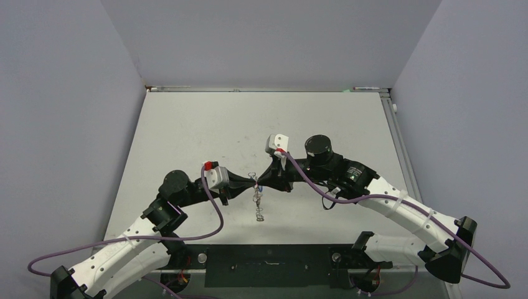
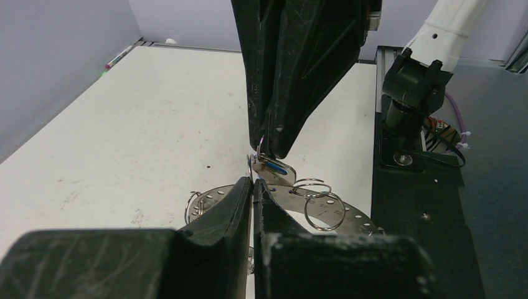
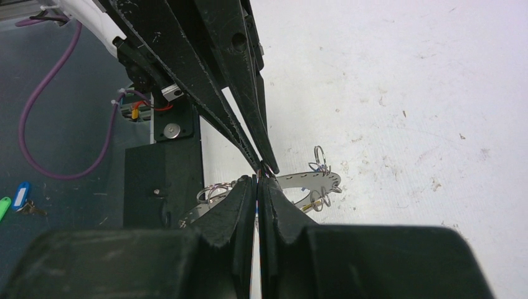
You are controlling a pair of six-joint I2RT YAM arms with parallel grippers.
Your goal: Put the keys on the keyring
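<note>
- The key, small and silver with a blue tag, is pinched at the tip of the right gripper. That gripper's fingers are pressed together on it, and a sliver of blue shows between them in the right wrist view.
- Just under the key runs the keyring, a flat grey metal band with a row of small holes. Whether key and band touch cannot be told.
- Thin wire rings hang from the band on both sides of the grippers.
- The left gripper has its fingers together, apparently clamped on the keyring. The band shows on either side of its tips.
- From above, the two grippers meet tip to tip near the middle of the counter. The left comes in from 9 o'clock and the right from 3 o'clock.
- From that meeting point the keyring trails toward 6 o'clock. Whether its lower end rests on the counter is unclear.
- Two spare keys, one tagged blue and one green, lie on a dark surface off the counter, at 9 o'clock in the right wrist view.
</note>
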